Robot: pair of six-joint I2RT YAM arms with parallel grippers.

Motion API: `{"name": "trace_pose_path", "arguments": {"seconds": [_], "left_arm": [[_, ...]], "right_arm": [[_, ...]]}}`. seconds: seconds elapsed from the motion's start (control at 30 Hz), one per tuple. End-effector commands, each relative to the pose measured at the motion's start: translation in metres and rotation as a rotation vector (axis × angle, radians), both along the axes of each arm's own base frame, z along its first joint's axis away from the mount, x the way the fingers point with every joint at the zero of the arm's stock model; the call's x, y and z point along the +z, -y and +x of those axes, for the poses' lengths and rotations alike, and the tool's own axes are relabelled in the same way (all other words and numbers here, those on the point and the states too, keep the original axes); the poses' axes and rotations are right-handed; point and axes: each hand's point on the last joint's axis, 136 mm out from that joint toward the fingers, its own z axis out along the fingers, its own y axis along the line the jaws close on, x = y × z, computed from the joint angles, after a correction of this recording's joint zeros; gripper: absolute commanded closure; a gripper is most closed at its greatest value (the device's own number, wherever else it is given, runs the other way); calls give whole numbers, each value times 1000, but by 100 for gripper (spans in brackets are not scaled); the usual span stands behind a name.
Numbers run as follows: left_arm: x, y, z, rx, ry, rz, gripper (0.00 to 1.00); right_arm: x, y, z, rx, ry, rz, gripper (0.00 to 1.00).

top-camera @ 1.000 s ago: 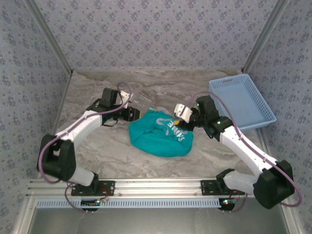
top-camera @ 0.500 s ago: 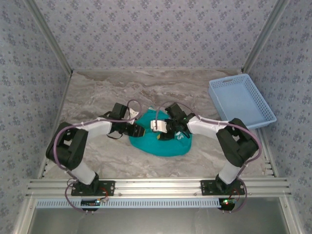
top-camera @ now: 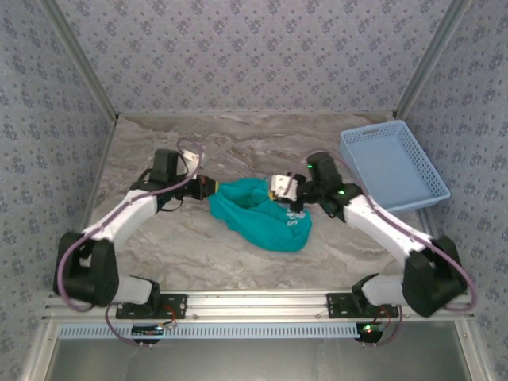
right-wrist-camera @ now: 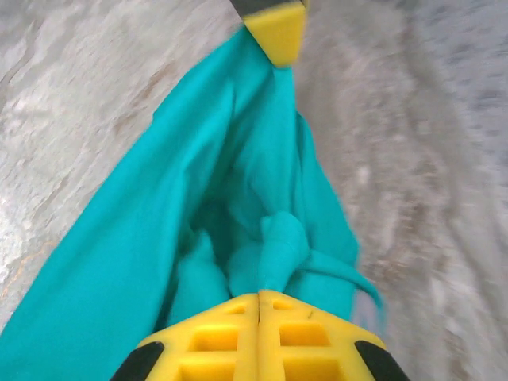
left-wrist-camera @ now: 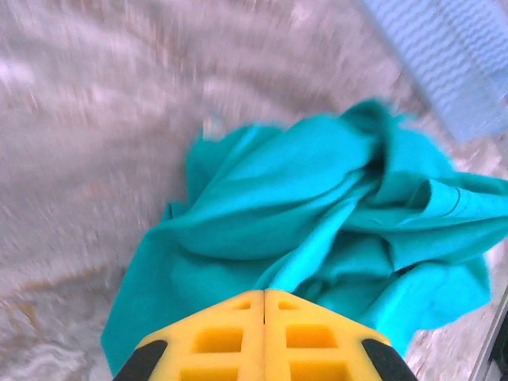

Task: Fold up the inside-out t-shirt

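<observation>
Two arms, one inside-out t-shirt (top-camera: 266,216), one light blue basket (top-camera: 393,163), one marble counter (top-camera: 238,139). From the left: left jaws pinched shut on the shirt's left edge. Teal cloth bunched mid-counter, strung between both grips. Right jaws pinched shut on its right-hand folds. Basket at far right, apart from the shirt. Against half a second ago: both pairs of jaws drawn farther apart, left corner of the cloth tugged out with them.

Robot lab test booth, floral-papered walls (top-camera: 254,55), metal corner posts (top-camera: 83,67), marble-look tabletop (top-camera: 262,139), aluminium rail (top-camera: 254,302) with left arm (top-camera: 131,210) and right arm (top-camera: 389,230) bolted on.
</observation>
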Motion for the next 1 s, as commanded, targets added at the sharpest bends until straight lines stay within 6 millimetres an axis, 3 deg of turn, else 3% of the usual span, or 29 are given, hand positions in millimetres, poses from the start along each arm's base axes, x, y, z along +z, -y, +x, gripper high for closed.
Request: {"name": "trace_pose_path", "arguments": {"seconds": [0.0,0.07,0.17,0.27,0.33,0.43,0.5,0.6,0.67,0.73,0.83,0.97], "left_arm": [[22,-9,-2,29,74,-71,100],[4,-20,-2,70,58,-60,100],[-48,-29,-11,89,-52,13,98],[-89,-29,-20,103,-226,21,85],[-93,-20,-26,70,-278,-4,80],[-73,2,-35,-33,-209,25,66],[-47,16,-41,-110,-141,84,61],[-8,44,-57,-264,-35,132,56],[7,61,-62,-325,30,123,52],[3,68,-54,-315,52,100,52],[-29,69,-37,-293,36,150,52],[-58,76,-31,-309,-44,179,53]], "right_arm": [[24,25,1,-85,-42,138,100],[7,50,10,-190,-124,100,100],[-50,73,15,-331,-215,-141,100],[-95,80,7,-367,-236,-374,97],[-112,72,-8,-282,-196,-491,92],[-105,58,-21,-147,-159,-507,85],[-79,48,-18,-106,-99,-425,82],[-34,35,-16,-33,-30,-288,67],[-15,24,-12,12,-14,-218,63],[-11,14,-2,30,-20,-186,61],[-23,1,21,13,-59,-173,56],[-59,-3,38,4,-158,-209,54]]}}
